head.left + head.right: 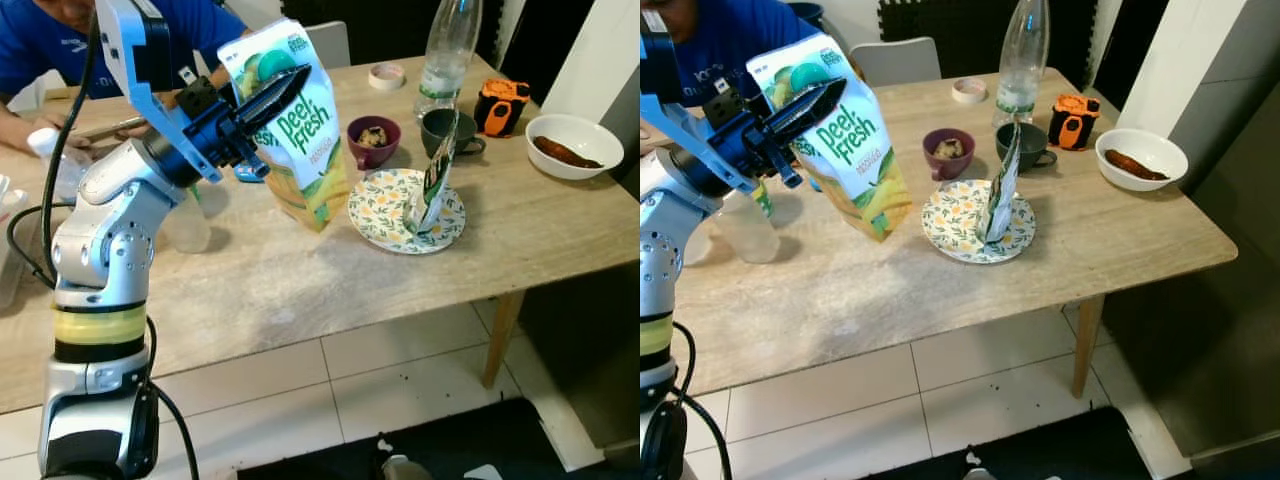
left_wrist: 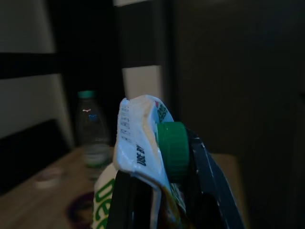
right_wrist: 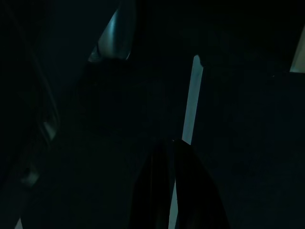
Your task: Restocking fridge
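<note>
Yellow and white juice carton (image 1: pixel 298 130) with "peel fresh" printed on it is up in the air, upper middle of the left eye frame, tilted, its bottom corner hanging just above the pale wooden table (image 1: pixel 250 280). The left gripper (image 1: pixel 272 98) has it, black fingers pinching the carton near the top. In the left wrist view you can see the green cap (image 2: pixel 172 149) sitting right between those fingers (image 2: pixel 206 191).

Just right of the carton is a flowery plate (image 1: pixel 385 222) with a slim green and white pack (image 1: pixel 432 186) standing upright on it. Behind the plate there's a purple bowl (image 1: pixel 373 141) with something in it, a dark mug (image 1: pixel 443 131) and a clear plastic bottle (image 1: pixel 447 50). A roll of tape (image 1: pixel 386 76) is further back, an orange and black gadget (image 1: pixel 501 105) is toward the upper right, and a white bowl (image 1: pixel 572 146) with a brown thing in it sits at the far right edge.

A person in a blue shirt (image 1: pixel 60 45) is at the table in the upper left corner.

The right gripper (image 3: pixel 172 191) hangs somewhere really dark; from the right wrist view its fingers look pressed together.
</note>
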Available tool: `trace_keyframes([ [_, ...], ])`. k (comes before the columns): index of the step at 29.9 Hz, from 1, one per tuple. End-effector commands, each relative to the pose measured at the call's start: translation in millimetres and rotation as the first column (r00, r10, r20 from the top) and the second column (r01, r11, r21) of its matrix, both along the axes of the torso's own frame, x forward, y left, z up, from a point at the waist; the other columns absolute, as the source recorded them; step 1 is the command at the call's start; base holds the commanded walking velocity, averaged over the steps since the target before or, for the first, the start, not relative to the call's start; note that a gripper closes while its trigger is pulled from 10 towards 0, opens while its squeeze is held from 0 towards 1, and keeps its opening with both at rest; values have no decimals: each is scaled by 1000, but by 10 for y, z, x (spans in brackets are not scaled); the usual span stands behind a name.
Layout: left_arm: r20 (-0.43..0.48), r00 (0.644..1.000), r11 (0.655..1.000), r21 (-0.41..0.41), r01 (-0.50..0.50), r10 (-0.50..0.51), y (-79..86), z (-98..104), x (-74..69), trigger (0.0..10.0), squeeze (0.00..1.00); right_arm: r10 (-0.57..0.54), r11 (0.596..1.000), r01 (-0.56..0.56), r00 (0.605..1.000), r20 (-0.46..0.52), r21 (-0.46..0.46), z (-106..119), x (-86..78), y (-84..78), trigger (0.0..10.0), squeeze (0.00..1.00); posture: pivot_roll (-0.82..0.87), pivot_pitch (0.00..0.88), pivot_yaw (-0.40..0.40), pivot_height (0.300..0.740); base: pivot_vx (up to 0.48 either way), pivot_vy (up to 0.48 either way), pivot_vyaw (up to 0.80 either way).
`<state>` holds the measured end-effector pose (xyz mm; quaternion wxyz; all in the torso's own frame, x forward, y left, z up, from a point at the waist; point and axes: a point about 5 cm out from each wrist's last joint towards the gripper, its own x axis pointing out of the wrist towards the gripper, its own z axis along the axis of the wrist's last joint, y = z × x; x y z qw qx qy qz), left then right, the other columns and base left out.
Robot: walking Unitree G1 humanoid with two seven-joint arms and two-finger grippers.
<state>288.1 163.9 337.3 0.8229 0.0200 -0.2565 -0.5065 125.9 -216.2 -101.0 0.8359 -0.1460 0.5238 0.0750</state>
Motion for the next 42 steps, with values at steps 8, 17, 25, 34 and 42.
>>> trace_keyframes([
  [8, -52, 982, 982, 51, 184, -181, -5, -131, -277, 10000, 0, 7, 1000, -7, 1000, -26, -7, -11, -61, -44, 10000, 0, -55, 140, 0, 740, 0, 0, 0],
  [17, -207, 900, 918, 28, 397, -383, 6, -467, -521, 10000, 0, 12, 1000, -12, 1000, -26, -6, -8, -43, -35, 10000, 0, -55, 140, -4, 740, 0, 0, 0],
  [25, -318, 883, 927, 29, 373, -346, -71, -727, -487, 10000, 0, 20, 1000, -20, 999, -31, -7, -6, -39, -42, 10000, 0, -51, 140, -12, 740, 0, 0, 0],
  [34, -383, 851, 922, -3, 388, -359, -167, -913, -496, 10000, 0, 22, 1000, -22, 999, -29, -8, -4, -31, -43, 10000, 0, -53, 141, -16, 740, 0, 0, 0],
  [42, -430, 827, 919, -19, 394, -363, -231, -1066, -502, 10000, 0, 23, 1000, -24, 999, -31, -11, -1, -35, -61, 10000, 0, -54, 140, -21, 740, -209, 0, 0],
])
